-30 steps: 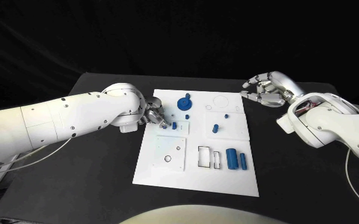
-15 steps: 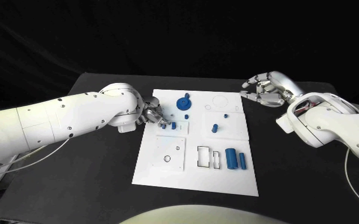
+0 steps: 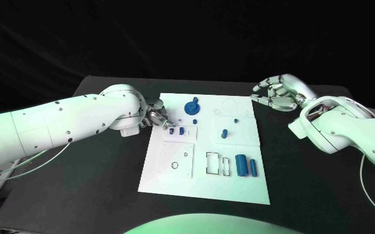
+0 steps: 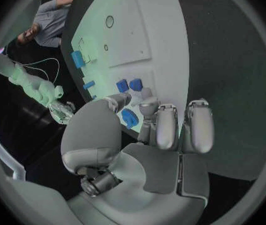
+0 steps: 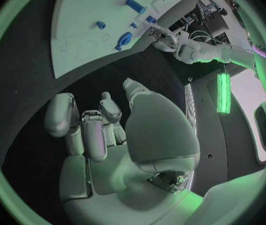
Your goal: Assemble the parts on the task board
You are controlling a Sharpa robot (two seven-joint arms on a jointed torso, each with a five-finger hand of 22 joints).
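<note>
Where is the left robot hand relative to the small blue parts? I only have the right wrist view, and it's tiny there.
Observer: The left robot hand is at the left edge of the task board, just beside two small blue parts standing side by side.
Operator: Is it holding one?
Observer: The left wrist view shows nothing between its fingers, which are extended.
Operator: And my right robot hand?
Observer: The right robot hand hovers off the board's far right corner, holding nothing.

A matte black rectangular table (image 3: 102, 190) fills the lower half of the frame, its far edge running across the middle. A dark black cloth backdrop (image 3: 187, 23) hangs across the upper half.
</note>
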